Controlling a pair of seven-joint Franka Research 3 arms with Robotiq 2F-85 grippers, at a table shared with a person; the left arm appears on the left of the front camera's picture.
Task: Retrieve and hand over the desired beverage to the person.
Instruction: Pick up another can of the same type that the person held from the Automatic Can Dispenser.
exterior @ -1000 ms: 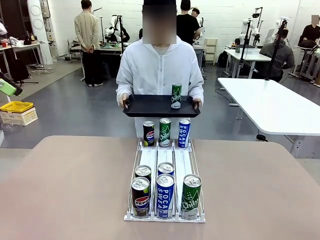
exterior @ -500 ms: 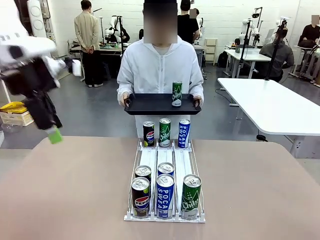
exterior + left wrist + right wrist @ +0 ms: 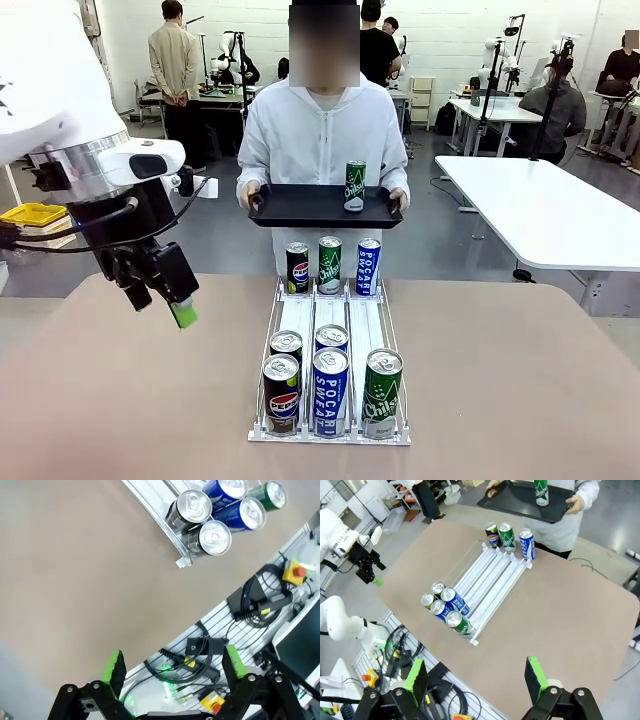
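Cans point(image 3: 330, 385) wait in the rack point(image 3: 298, 318), none picked yet; left gripper point(image 3: 173, 659) and right gripper point(image 3: 477, 667) are wide open, empty.

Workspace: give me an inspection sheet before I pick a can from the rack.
Surface: beige table, no spills seen.
Job's things: white can rack holds five near cans and three far cans, all upright; person holds a black tray carrying a green Chilsung can.
Clutter: nothing seen.
Grippers: left claw open, left of the rack, empty; right claw open, empty.
Cables: black cable loops at the left wrist; cable bundles below the table's edge.
Surroundings: white table, yellow bin, other people.
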